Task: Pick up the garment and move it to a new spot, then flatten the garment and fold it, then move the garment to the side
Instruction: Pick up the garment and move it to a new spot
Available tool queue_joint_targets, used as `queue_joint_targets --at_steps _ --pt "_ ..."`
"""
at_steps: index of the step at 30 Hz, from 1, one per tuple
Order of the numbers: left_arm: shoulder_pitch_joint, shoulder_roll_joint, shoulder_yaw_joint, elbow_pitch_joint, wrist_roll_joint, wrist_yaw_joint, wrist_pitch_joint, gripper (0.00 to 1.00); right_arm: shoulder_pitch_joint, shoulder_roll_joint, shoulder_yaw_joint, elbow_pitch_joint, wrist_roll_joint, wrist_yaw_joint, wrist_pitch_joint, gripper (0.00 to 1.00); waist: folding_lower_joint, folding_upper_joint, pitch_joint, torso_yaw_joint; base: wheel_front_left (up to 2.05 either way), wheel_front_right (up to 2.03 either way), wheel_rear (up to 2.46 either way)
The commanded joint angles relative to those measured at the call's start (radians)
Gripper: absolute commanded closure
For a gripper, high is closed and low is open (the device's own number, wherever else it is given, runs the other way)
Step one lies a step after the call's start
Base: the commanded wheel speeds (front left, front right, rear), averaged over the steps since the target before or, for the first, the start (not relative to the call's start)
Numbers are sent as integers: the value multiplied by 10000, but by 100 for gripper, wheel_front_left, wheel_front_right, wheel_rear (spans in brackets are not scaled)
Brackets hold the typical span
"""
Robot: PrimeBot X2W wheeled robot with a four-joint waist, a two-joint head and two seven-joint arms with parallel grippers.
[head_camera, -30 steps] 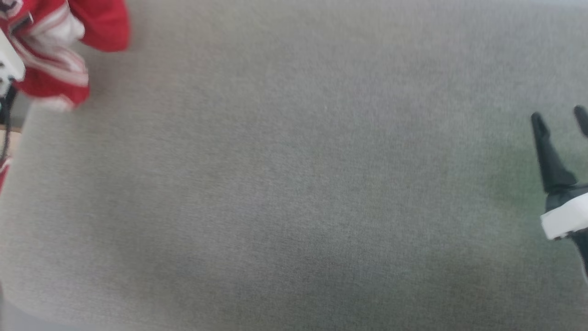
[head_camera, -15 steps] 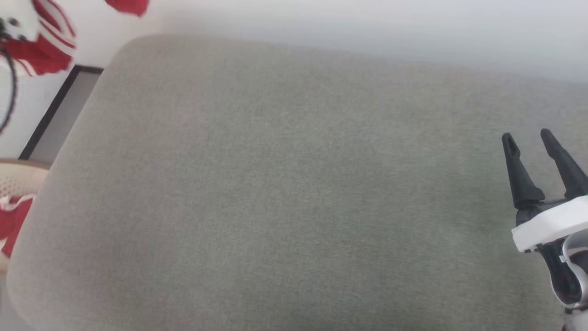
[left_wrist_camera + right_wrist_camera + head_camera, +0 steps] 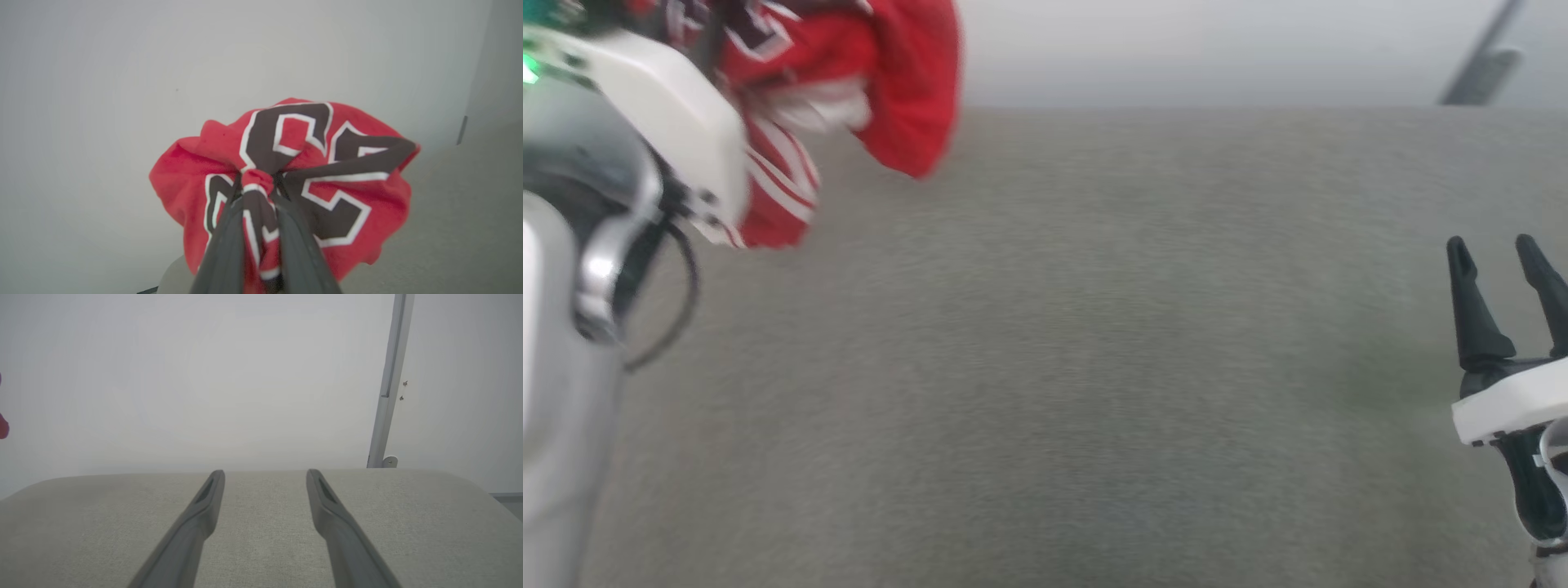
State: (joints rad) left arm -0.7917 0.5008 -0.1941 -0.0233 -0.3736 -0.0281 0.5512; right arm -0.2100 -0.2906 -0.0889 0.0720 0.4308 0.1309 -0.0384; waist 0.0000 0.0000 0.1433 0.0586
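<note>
Two left fingers [image 3: 224, 249] pinch a fold of the red garment [image 3: 184, 183].

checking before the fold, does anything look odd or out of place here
Only the garment: it hangs crumpled in a ball, pinched in the left arm's jaws above the grey cushion, its print creased. Nothing looks torn or spilled.

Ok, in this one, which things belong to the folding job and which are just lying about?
Job:
the garment, bunched and pinched in the left gripper
the right gripper, open and empty
the grey padded surface

Just there:
the pale wall
the metal rail on it
</note>
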Motion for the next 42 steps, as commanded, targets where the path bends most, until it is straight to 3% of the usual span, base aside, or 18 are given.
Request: queue_joint_targets --at_steps 1,8,14,32,34,35,36,37,42 --pt "238 -65 -76 -330 -60 124 138 100 -38 34 -41 63 -39 -1 -106 0 0 0 90 -708 0 0 0" --pt "953 -533 -728 -1133 -80 364 686 100 -114 205 -114 389 43 -1 -383 0 0 0 277 -1781 0 0 0" --pt "1635 -1019 -1640 -718 -147 313 1164 100 -186 384 -10 704 154 -1 -660 0 0 0 574 -2432 0 0 0" --pt "2361 -2053 -3458 4165 -167 -483 556 100 -873 448 1328 1838 624 -1 -1417 0 0 0 1141 -3090 0 0 0" --pt "2326 -2128 -3553 4610 -124 -520 435 65 -921 422 1425 1948 658 -1 -1471 0 0 0 1122 -3058 0 0 0" --pt "2299 -2171 -3597 4805 -141 -551 371 54 -938 408 1467 1989 681 -3 -1489 0 0 0 1093 -3028 0 0 0" --pt "2278 -2237 -3627 4988 -216 -579 313 20 -942 384 1490 2042 697 -1 -1513 0 0 0 1054 -2985 0 0 0" --pt "2288 -2320 -3620 5121 -375 -640 272 0 -937 363 1517 2077 715 -3 -1511 0 0 0 1004 -2934 0 0 0" --pt "1988 -2392 -3454 5152 -776 -795 -302 0 -728 219 1553 2171 705 -1 -1573 0 0 0 580 -2492 0 0 0"
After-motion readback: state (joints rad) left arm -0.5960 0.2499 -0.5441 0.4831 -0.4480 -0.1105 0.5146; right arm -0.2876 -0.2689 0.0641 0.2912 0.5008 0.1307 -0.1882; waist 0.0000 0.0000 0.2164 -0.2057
